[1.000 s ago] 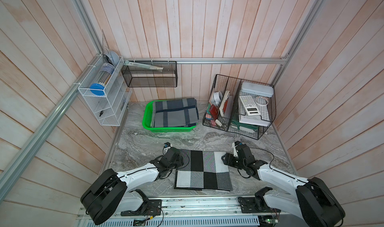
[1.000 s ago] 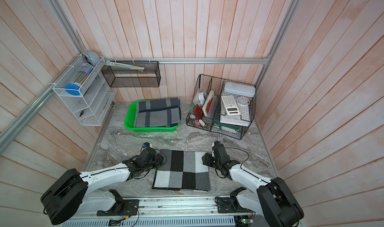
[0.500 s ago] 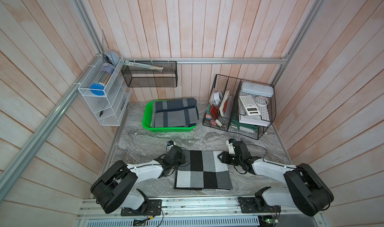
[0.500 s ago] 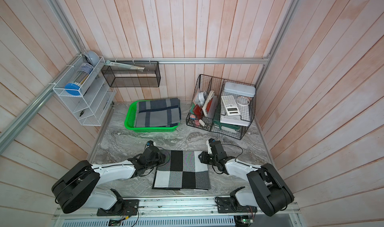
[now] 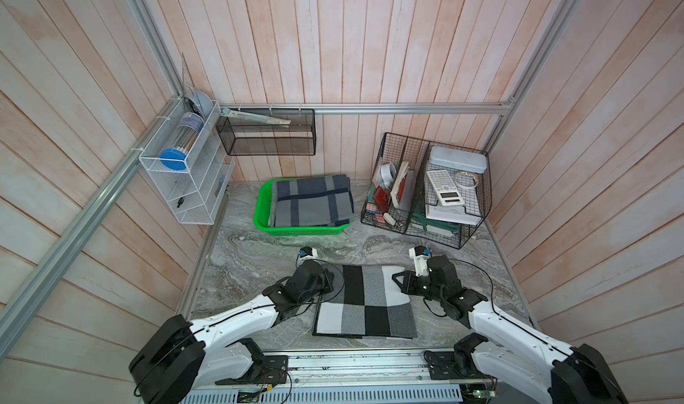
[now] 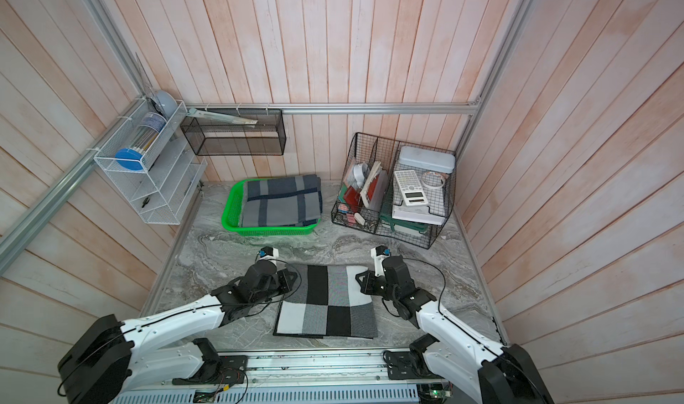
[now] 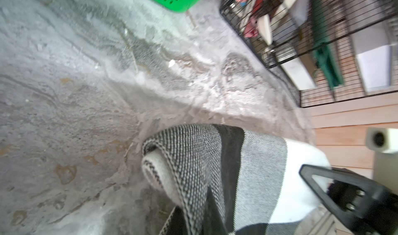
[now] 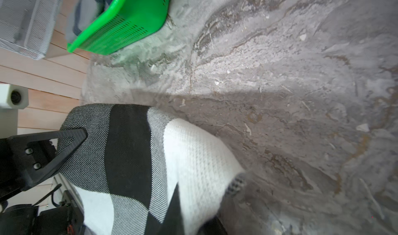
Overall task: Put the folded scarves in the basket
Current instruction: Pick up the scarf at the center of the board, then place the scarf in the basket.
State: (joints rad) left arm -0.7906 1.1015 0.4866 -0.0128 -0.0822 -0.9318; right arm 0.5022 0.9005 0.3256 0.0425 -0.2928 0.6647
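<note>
Covering the floor of the cell, a grey marbled bench [image 5: 251, 269] is seen in both top views. It is enclosed on three sides by pale plank walls [image 5: 351, 50] and edged by aluminium rails [image 5: 407, 108]. At the left of the frame a white wire rack [image 5: 192, 183] is fixed to the wall, with a black mesh shelf [image 5: 266, 139] beside it. At the right centre a black wire organiser [image 5: 425, 187] packed with stationery is stood on the bench. The green basket [image 5: 303, 231] is set at the back centre, and a blue-grey plaid cloth [image 5: 312, 206] is already laid in it.

The checked scarf [image 5: 364, 302] is spread folded at the lower centre, well apart from the basket. The left tool [image 5: 328, 280] and right tool [image 5: 399, 280] are placed at its two far corners.

From above, the jaws are partly masked by the tool bodies. In the left wrist view a grey corner of the scarf is shown curled and held off the bench, and a black finger [image 7: 323, 180] of the right tool is seen on the white corner. In the right wrist view the white corner is lifted likewise, and a finger [image 8: 71, 134] of the left tool is seen on the grey corner. Both tools are closed, clamped on the scarf. The perforations in the basket's wall are resolved only in the wrist views.
</note>
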